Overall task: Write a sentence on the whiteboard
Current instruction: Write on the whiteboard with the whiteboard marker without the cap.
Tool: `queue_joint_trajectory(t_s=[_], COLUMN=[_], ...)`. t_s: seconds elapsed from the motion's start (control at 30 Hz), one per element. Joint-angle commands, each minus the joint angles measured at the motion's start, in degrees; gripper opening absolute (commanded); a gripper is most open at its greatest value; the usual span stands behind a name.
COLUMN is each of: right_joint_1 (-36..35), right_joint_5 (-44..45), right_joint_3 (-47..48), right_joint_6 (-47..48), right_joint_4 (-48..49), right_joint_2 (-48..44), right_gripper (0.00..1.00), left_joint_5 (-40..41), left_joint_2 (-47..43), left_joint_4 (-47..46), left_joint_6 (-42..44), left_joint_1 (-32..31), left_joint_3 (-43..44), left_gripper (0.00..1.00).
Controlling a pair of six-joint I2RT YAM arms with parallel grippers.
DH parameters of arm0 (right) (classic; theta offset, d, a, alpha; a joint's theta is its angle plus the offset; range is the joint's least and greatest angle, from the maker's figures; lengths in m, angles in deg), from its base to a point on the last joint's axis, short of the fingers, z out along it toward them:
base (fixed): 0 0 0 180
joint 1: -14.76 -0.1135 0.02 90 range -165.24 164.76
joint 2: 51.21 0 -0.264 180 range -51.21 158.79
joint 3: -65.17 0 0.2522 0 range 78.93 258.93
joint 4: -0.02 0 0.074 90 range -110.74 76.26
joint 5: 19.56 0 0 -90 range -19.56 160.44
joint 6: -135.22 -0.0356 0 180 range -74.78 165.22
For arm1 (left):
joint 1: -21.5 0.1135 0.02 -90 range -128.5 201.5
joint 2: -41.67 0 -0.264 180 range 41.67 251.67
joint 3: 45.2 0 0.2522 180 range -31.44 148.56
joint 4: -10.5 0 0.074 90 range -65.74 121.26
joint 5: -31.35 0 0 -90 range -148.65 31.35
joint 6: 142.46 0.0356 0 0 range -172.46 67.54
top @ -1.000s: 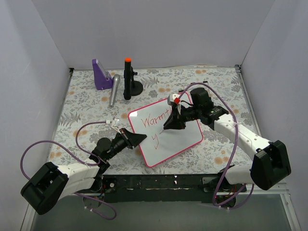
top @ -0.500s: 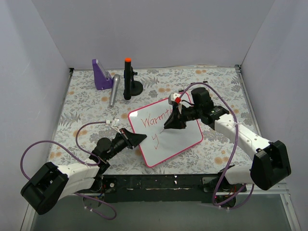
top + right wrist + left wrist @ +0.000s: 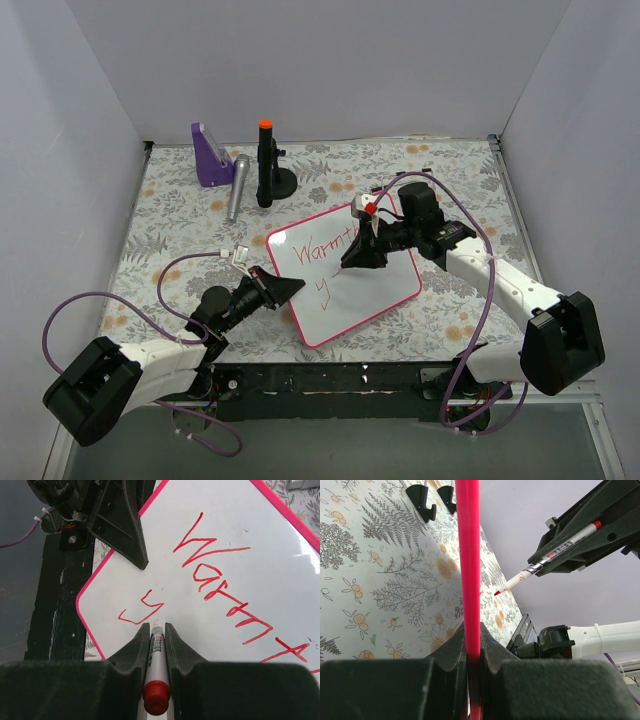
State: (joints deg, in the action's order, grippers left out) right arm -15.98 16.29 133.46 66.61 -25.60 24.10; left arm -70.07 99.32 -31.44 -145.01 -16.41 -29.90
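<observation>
1. The whiteboard point(image 3: 375, 290) is glossy white with a thin pink-red frame
2. The sentence point(image 3: 318, 250) is red script
3. The marker point(image 3: 157, 655) has a white barrel, a red end cap and a red tip
4. The pale table cover point(image 3: 180, 230) carries grey ferns and orange flowers
5. Upper left of the top view: a purple block point(image 3: 210, 158), a silver-grey cylinder point(image 3: 237, 188), and a black stand point(image 3: 266, 170) topped orange

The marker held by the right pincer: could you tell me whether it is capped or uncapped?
Uncapped: the marker shows a bare red tip in the left wrist view.
</observation>
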Motion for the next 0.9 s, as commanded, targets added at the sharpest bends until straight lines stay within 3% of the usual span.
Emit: queue_joint_trajectory(t_s=[0.0,0.87], right_joint_1=[0.2,0.2], right_joint_5=[-1.3,-1.4], right_joint_3=[-0.3,-0.6], right_joint_6=[0.1,-0.1], right_joint_4=[1.9,2.4], right_joint_2=[-1.7,-1.7], right_gripper=[0.01,0.01], left_joint_5=[-0.1,-0.3], left_joint_2=[-2.4,-1.7], left_joint_4=[-10.6,-11.1], left_joint_6=[-1.5,-1.6], left_joint_1=[-0.2,-0.2], left_joint_3=[-0.6,-0.5], left_gripper=[0.00,0.00])
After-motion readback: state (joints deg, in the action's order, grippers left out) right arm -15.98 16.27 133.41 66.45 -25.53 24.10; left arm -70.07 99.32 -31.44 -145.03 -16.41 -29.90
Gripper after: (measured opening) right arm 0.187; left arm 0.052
